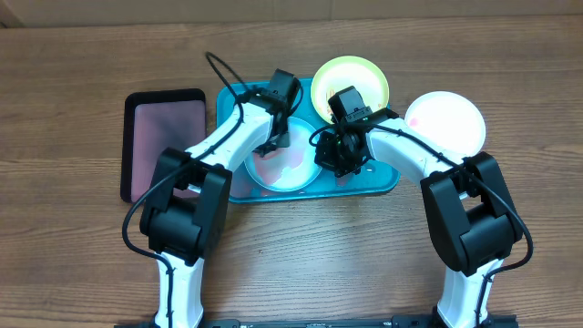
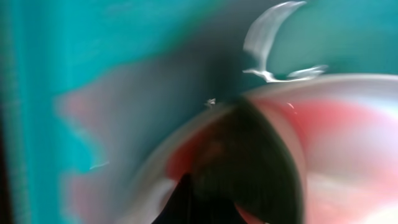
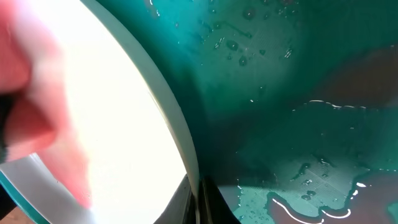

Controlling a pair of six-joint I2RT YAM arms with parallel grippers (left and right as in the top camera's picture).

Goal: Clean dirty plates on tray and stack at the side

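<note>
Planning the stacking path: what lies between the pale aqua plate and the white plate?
Overhead shows the right gripper and its arm over the tray, between the aqua plate and white plate.

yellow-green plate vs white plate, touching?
Apart. The overhead view shows a strip of bare wooden table between the right rim of the yellow-green plate and the left rim of the white plate.

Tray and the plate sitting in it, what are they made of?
Tray: likely moulded plastic, glossy turquoise. It has rounded corners and a raised rim, and water beads on it in the right wrist view. Plate: probably thin plastic, pale and smooth, with a sheen under the reddish smears; melamine cannot be ruled out.
</note>
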